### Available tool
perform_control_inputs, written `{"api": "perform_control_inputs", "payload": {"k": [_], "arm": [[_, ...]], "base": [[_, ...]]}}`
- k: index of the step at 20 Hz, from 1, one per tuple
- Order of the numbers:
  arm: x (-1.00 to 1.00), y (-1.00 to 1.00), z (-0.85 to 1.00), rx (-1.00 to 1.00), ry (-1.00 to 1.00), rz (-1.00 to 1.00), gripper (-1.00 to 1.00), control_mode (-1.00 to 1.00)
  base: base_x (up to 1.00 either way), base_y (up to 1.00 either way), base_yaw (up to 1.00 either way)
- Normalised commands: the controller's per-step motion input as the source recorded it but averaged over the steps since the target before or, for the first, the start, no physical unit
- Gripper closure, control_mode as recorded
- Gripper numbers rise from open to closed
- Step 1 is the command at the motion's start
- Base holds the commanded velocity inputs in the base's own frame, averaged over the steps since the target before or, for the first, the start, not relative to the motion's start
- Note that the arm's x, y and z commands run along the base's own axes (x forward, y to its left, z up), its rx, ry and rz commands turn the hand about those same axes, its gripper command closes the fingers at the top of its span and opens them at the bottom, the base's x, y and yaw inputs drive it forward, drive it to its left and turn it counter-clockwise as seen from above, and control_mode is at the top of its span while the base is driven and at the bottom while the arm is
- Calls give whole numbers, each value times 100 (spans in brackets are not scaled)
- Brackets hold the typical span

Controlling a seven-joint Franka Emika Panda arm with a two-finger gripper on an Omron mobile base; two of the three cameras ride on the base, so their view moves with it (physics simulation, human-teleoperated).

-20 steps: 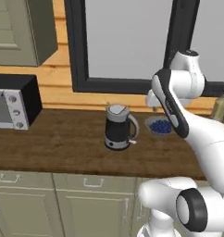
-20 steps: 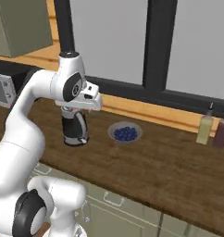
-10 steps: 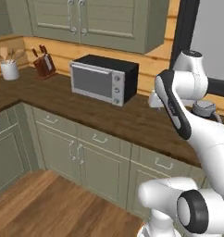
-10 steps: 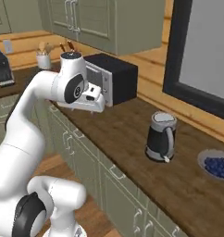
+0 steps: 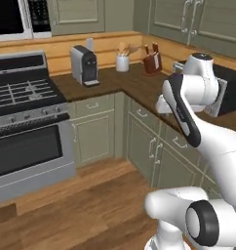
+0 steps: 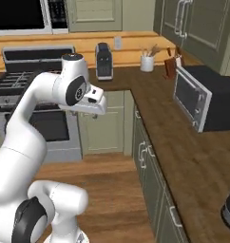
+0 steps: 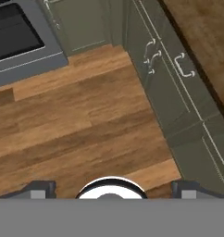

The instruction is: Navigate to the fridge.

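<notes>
The fridge is out of view. My gripper is open with nothing between its two dark tips, which stand far apart at the bottom of the hand view. It points down at the wooden floor in front of the corner cabinets. The arm is folded close above the base, with the hand held near the counter's front edge; from the other side the hand hangs over the floor.
A steel stove with a dark oven window stands left, under a microwave. On the L-shaped wooden counter stand a coffee machine, utensil cup, knife block and black oven. Open floor lies ahead.
The whole picture has swung left: the base turned from the window and kettle, past the black oven, to the counter corner and stove. The arm's pose looks unchanged.
</notes>
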Motion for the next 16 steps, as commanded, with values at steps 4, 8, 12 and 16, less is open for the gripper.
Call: {"api": "perform_control_inputs", "payload": {"k": [4, 8, 12, 16], "arm": [[0, 0, 0, 0, 0, 0, -100, 100], [0, 0, 0, 0, 0, 0, -100, 100], [0, 0, 0, 0, 0, 0, -100, 100], [0, 0, 0, 0, 0, 0, -100, 100]], "base": [[14, 32, 84], [25, 31, 82], [38, 31, 76], [67, 37, 64]]}}
